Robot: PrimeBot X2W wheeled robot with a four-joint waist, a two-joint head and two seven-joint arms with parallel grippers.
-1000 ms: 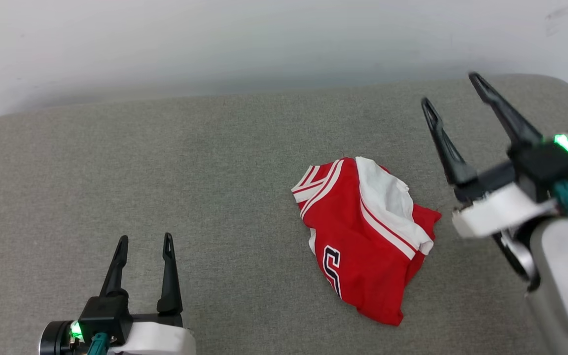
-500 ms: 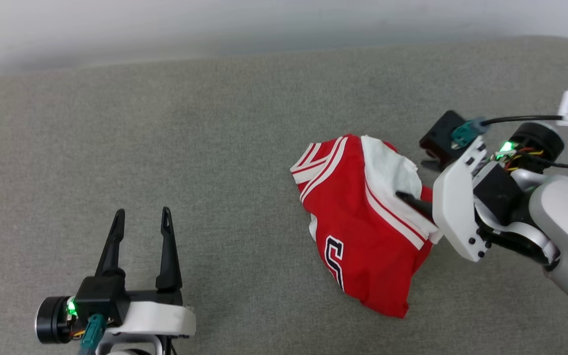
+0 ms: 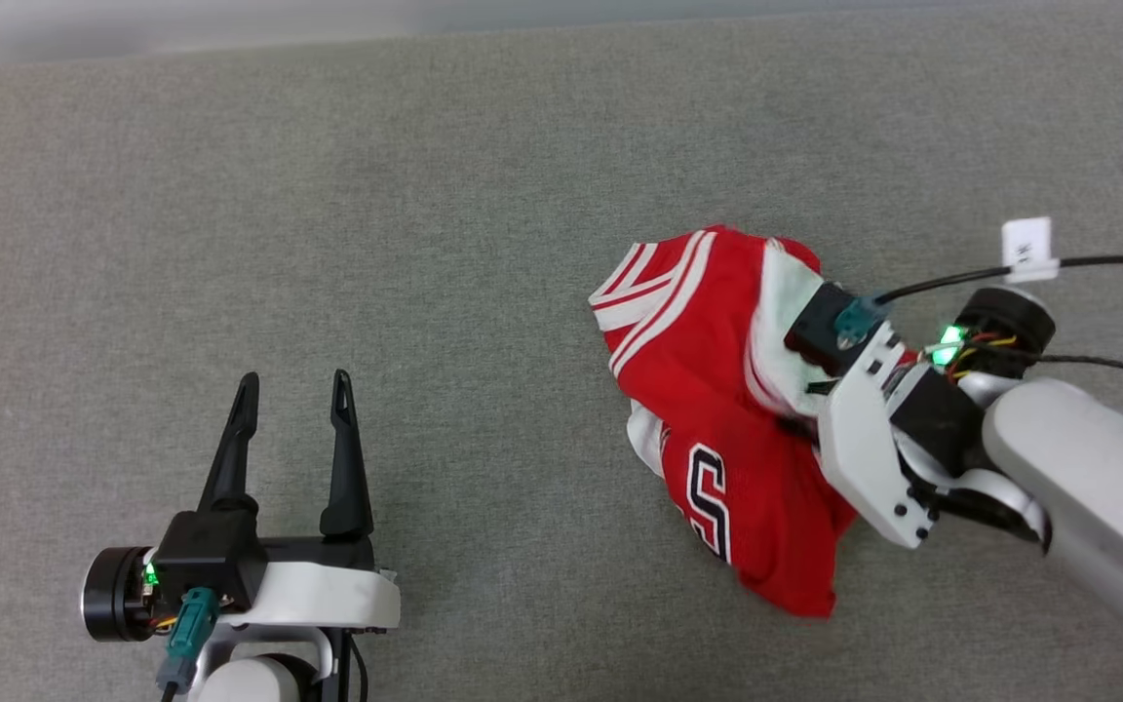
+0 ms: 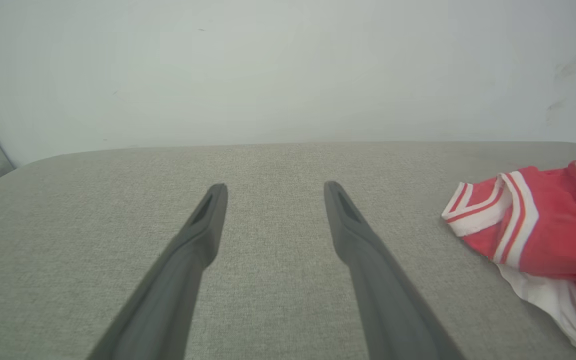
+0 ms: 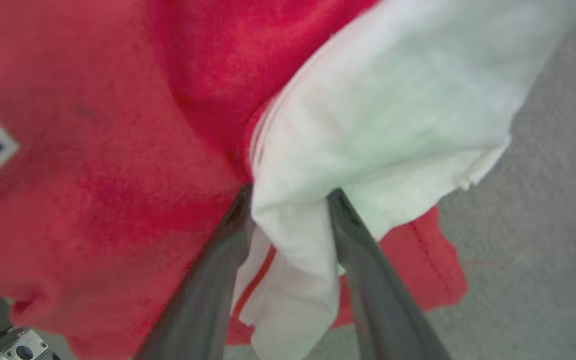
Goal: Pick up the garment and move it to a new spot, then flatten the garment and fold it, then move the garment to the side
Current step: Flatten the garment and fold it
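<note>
Robot's R hand (image 5: 290, 200) sits buried in the crumpled red shirt (image 3: 717, 409) at the right of the table (image 3: 425, 244), fingers flanking a white sleeve fold (image 5: 368, 125); gripped tight or not, can't tell. L hand (image 3: 293, 378) rests wide open, well apart. Best pinch deep thru several layers before lifting, else only the sleeve comes up.

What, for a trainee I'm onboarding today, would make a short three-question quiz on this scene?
1. True or false: the left end effector touches the garment.
2. Between the right end effector's fingers lies: A) red body cloth, B) a white cloth fold, C) nothing.
3. Is the garment spread flat or crumpled?
Key: 1 false; 2 B; 3 crumpled.
</note>
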